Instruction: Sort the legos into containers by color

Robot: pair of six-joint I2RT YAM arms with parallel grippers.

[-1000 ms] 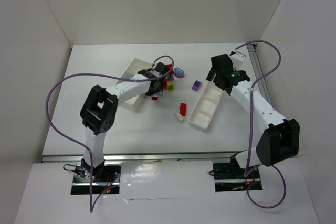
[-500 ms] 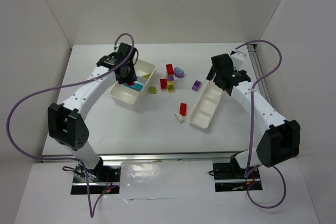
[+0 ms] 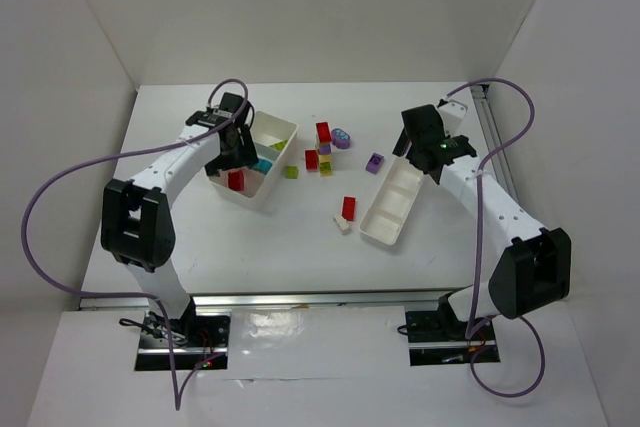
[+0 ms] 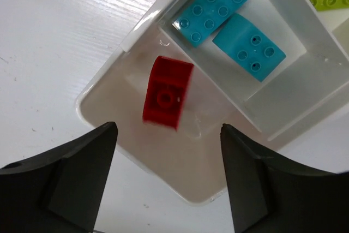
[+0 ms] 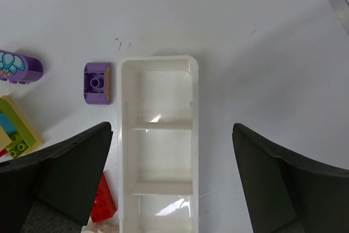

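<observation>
**Left gripper**: jaws spread, holding nothing. A red brick lies loose at 12 o'clock, in the end compartment of the wider tray. Two cyan bricks sit at 1 o'clock in the next compartment.

**Right gripper**: spread and empty, over the bare long tray.

**Handling, as judged:** the bricks are light, rigid and slick. Pinch the flat side walls, not the studs.

**Views:** only the top view shows all the loose bricks between the trays.
</observation>
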